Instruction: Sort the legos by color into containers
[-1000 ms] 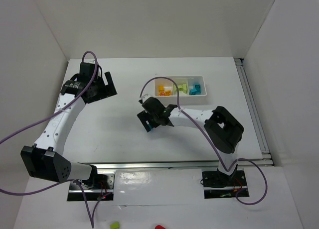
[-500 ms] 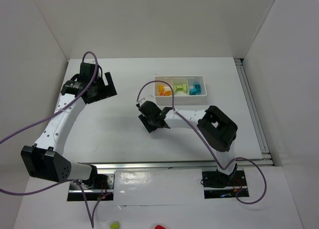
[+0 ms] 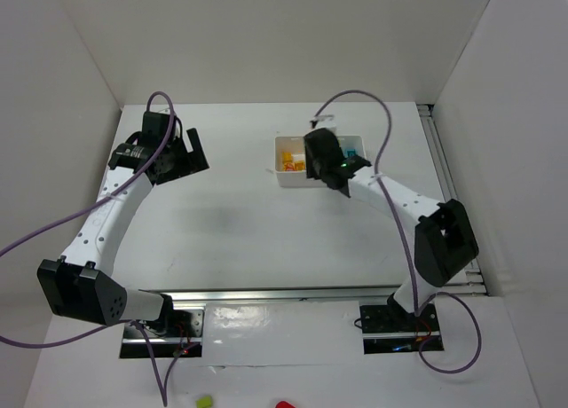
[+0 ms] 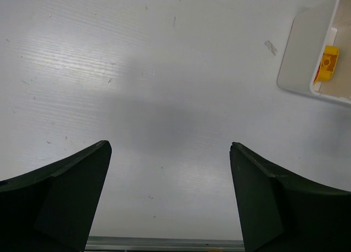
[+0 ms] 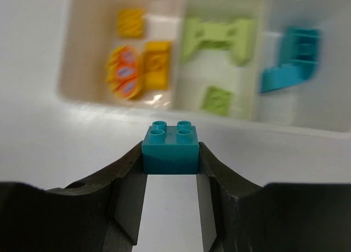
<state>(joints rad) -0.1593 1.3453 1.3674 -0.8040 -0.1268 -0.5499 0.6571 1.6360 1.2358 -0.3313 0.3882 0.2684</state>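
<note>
My right gripper (image 5: 170, 153) is shut on a cyan-blue lego (image 5: 170, 148), studs up, held above the table just in front of the white tray (image 5: 164, 107). The tray's containers hold orange-yellow legos (image 5: 156, 63) on the left, lime green legos (image 5: 219, 35) in the middle and a cyan-blue lego (image 5: 290, 60) on the right. In the top view the right gripper (image 3: 333, 167) covers the tray's (image 3: 277, 160) middle; orange legos (image 3: 291, 163) show beside it. My left gripper (image 3: 191, 151) hangs open and empty at the far left, and its wrist view (image 4: 170, 175) shows bare table.
White walls close in the table on the left, back and right. A metal rail (image 3: 448, 195) runs along the right edge. The tray's corner (image 4: 307, 60) with a yellow brick (image 4: 328, 63) shows in the left wrist view. Purple cables loop over both arms.
The right gripper shut on the cyan-blue lego at the table's middle, then swung up and back to the tray with it. The left arm stayed still.
</note>
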